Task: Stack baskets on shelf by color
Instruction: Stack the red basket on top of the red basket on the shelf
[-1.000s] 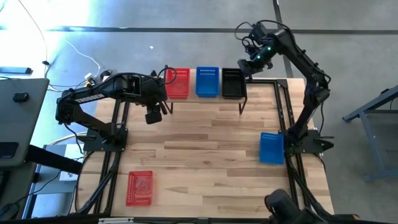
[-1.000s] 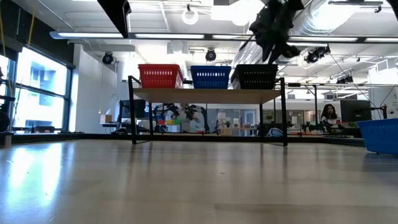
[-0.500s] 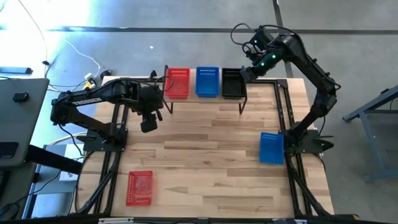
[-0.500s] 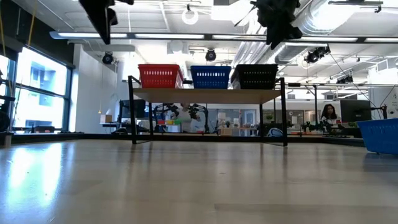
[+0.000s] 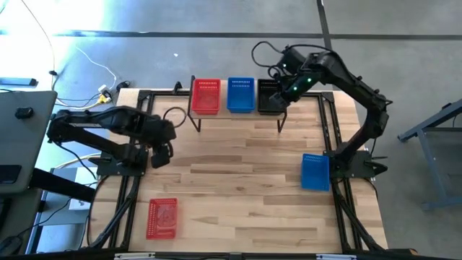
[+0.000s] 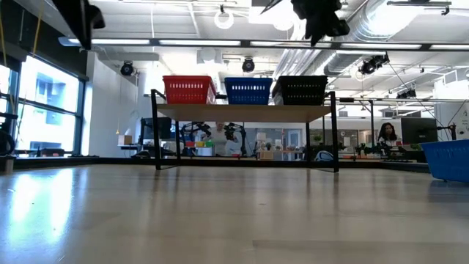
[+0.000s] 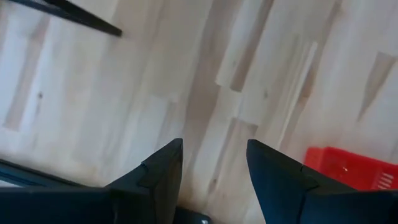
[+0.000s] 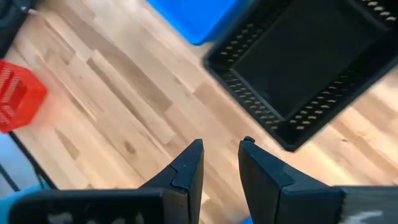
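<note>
Red, blue and black baskets [image 5: 239, 95] already line the shelf [image 6: 245, 112]; a loose red basket [image 5: 162, 217] and a loose blue basket [image 5: 315, 172] lie on the table [image 5: 238, 195]. Left gripper [image 5: 160, 155], jaws spread and empty, hovers near its base; right gripper [image 5: 280, 92], jaws parted and empty, hangs over the black stack. Next, probably, each descends upon its loose basket.

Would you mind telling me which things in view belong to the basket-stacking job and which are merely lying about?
Belong to the job:
- shelf
- red stack, blue stack and black stack on the shelf
- loose red basket
- loose blue basket

Lying about:
- white cables on the floor
- grey side table
</note>
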{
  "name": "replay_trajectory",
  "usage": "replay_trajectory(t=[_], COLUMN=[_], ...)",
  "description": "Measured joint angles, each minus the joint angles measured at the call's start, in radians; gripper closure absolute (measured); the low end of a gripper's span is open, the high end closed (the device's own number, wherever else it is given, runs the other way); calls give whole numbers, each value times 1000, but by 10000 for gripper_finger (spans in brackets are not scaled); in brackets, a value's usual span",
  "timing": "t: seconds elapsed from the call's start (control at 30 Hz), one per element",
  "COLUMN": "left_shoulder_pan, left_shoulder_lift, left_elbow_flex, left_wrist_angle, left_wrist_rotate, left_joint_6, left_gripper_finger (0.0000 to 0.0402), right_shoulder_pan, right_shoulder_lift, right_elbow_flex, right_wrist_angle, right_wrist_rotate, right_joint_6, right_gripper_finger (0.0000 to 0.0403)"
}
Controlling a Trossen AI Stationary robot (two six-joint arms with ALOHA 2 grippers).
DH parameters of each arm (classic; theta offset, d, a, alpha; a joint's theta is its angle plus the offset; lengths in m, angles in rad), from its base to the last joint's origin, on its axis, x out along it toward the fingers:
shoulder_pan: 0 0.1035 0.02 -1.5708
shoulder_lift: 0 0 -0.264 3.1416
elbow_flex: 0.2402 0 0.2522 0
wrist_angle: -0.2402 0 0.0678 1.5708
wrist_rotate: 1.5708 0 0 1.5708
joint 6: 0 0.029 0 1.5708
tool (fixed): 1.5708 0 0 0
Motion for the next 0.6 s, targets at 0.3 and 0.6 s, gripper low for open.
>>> replay_trajectory(t=[0.3, 0.6], left_shoulder_pan=[-164, -351], left_shoulder_lift=[-127, -188], left_elbow_flex=[-106, -200], left_wrist_angle=[-8, 6], left_wrist_rotate=[50, 52], left_joint_6=[-168, -277], left_gripper_finger=[232, 232], right_shoulder_pan=[115, 268], right_shoulder_lift=[0, 0], right_elbow_flex=[0, 0], right_wrist_angle=[66, 87], right_wrist_rotate=[3, 63], right_joint_6=[158, 332], right_gripper_finger=[316, 316])
